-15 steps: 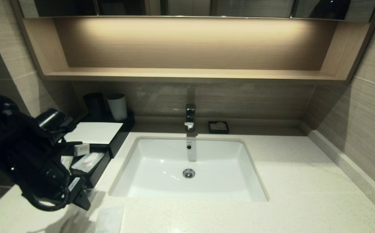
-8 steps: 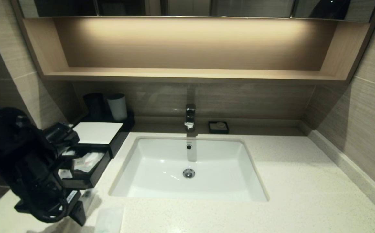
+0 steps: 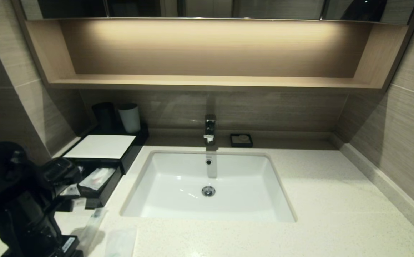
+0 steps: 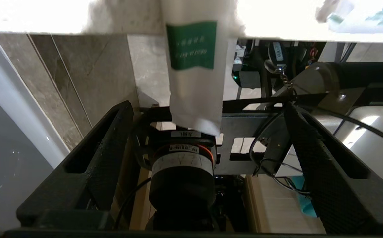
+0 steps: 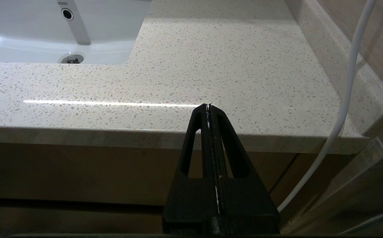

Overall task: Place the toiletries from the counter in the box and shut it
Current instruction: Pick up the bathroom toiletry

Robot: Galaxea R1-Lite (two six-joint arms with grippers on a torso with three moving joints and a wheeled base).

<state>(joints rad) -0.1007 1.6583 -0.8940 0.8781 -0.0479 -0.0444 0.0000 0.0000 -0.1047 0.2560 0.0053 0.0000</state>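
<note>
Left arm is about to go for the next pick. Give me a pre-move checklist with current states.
1. Left gripper open and empty: ok, fingers wide apart, nothing held.
2. Target lined up: ok, the green-banded sachet hangs over the counter edge, between the fingers in the wrist view, untouched.
3. Drawer of the box open: ok, pulled out, packets lying inside.
4. Counter cleared of toiletries: not ok, the sachet and a squarish packet lie near the front edge.
5. Right gripper out of the way: ok, shut, parked off the counter's front at the right.
6. Room left in the drawer: cannot tell.
</note>
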